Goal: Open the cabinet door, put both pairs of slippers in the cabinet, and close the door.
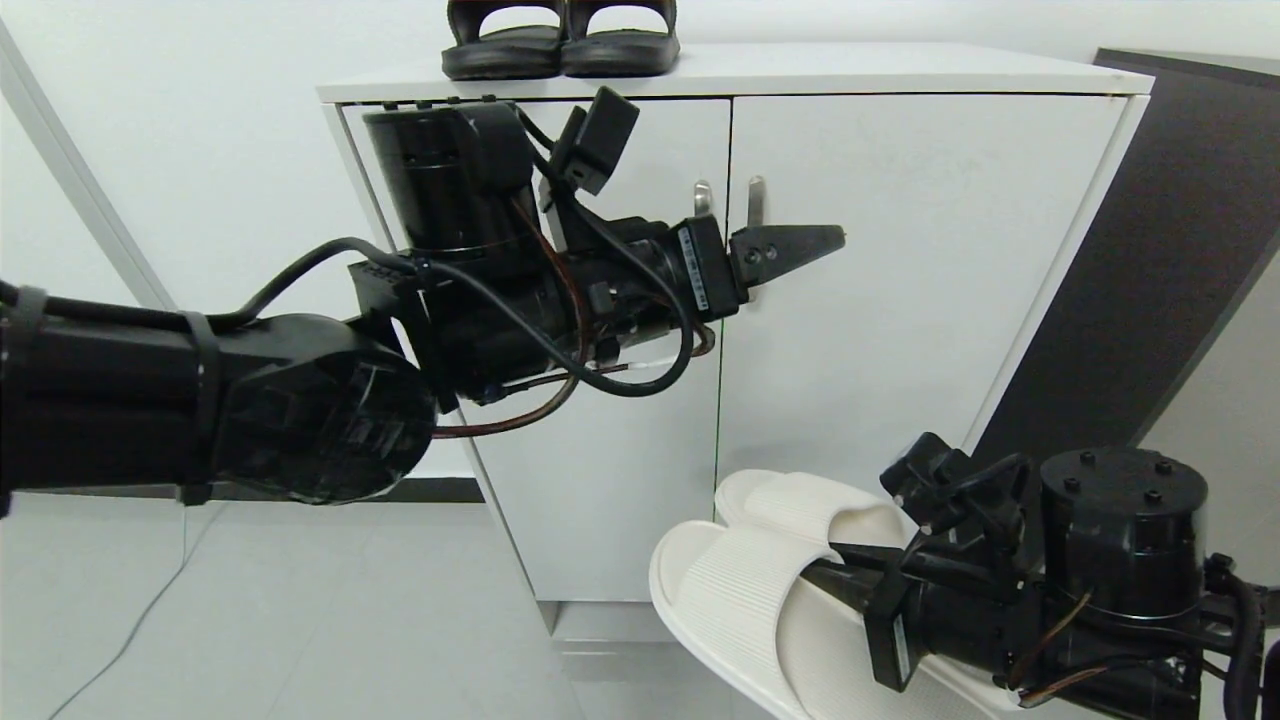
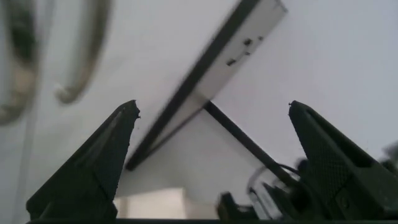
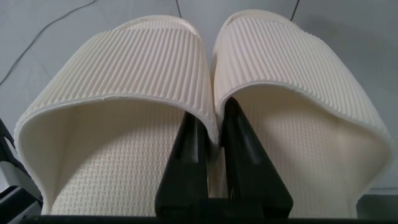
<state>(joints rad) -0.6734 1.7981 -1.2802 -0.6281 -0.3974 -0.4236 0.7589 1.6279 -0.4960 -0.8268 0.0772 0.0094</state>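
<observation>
My left arm [image 1: 300, 400] was matte black, drum-shaped joints, looped black and brown cables [image 1: 640, 385], white label [image 1: 692, 268], tapered left claw [image 1: 832, 240].

One white cabinet [image 1: 800, 78] is recorded, with two doors [image 1: 900, 300] side by side and two metal door handles [image 1: 755, 200], one per door. The open-toed black slippers [image 1: 560, 45] number two, counted as one pair. The ribbed white slippers [image 1: 760, 570] number two, likewise one pair. Slippers overall: four, in two pairs. Robot hands number two: the left hand [image 1: 835, 238] and the right hand [image 3: 212, 134]. Two fingers [image 2: 93, 168] are counted on the left hand and two fingers [image 3: 186, 168] on the right hand. One thin cable [image 1: 120, 645] lies on the floor [image 1: 300, 620].
</observation>
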